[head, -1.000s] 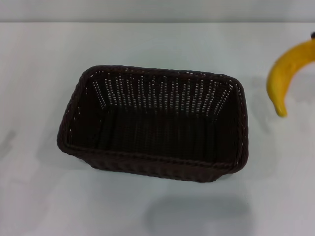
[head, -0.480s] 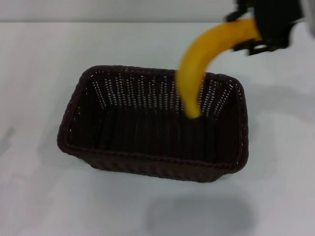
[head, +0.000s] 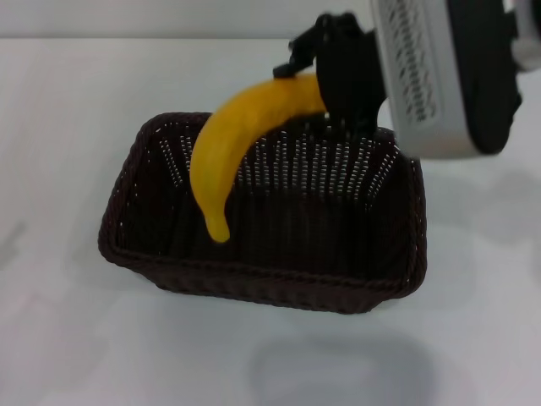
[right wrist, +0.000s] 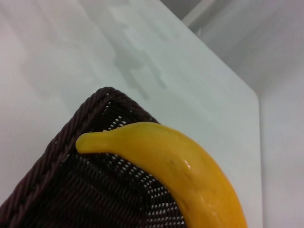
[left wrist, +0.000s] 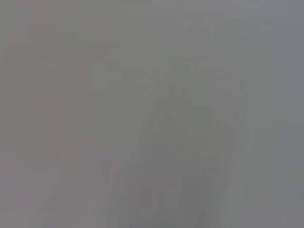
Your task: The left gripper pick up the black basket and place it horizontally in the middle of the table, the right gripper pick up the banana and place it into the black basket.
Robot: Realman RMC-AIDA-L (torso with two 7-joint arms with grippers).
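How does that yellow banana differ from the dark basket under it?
The banana is bright yellow, smooth and curved; the black basket is dark, woven and rectangular. The banana is much smaller than the basket. The banana hangs in the air, held by the right end effector, while the basket rests on the white table.

looks like a lab or test bench setup tbh: plain white table (head: 68, 338), blank pale wall (head: 169, 17) behind it, no homey or kitchen stuff.
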